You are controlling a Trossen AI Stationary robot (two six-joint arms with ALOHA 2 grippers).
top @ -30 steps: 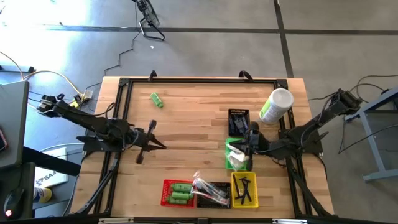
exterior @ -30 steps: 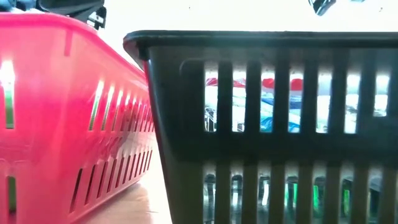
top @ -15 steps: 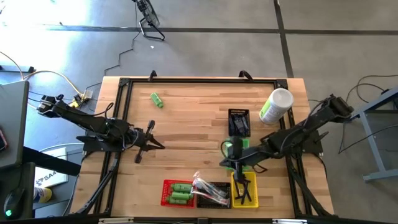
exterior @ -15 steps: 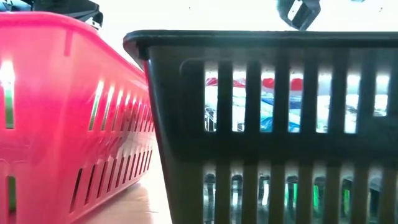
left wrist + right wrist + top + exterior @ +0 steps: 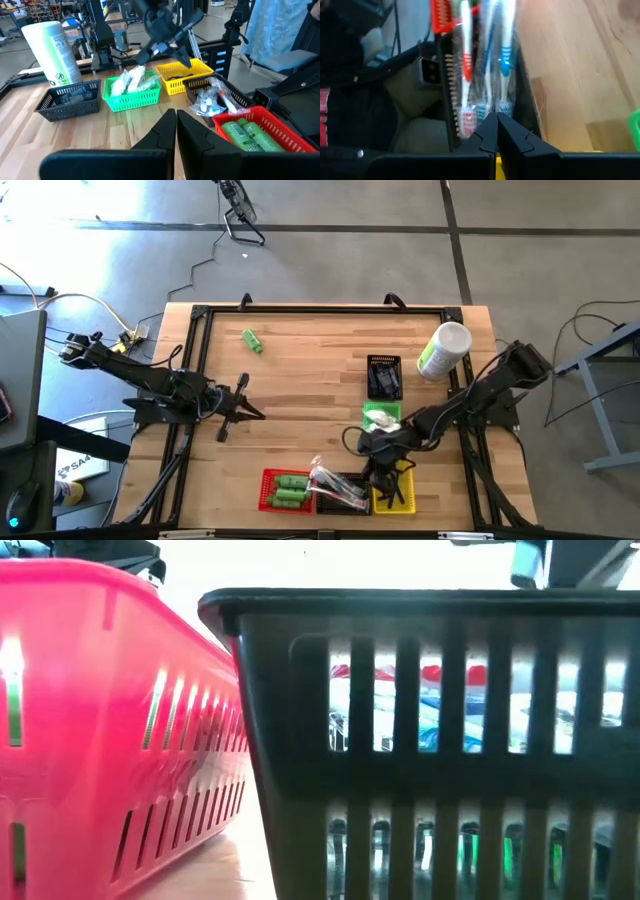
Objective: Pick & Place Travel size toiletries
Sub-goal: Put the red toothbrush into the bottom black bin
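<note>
Wooden tabletop [image 5: 310,380] with baskets along the near edge. Right gripper [image 5: 378,464] low over the yellow basket [image 5: 404,498] beside the black basket [image 5: 350,480] of toothbrushes [image 5: 485,65], jaws clenched, nothing seen between them. Left gripper [image 5: 228,423] waiting mid-left, jaws clenched, empty. One green bottle [image 5: 251,340] loose at the far side; others sorted in the red basket [image 5: 267,489]. Best done: lift clear of basket rims before travel, open before descending, centre on the bottle.

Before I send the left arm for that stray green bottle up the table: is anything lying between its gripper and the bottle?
Nothing visible. Bare wood separates the shut left gripper from the green bottle; every basket sits over by the right gripper.
</note>
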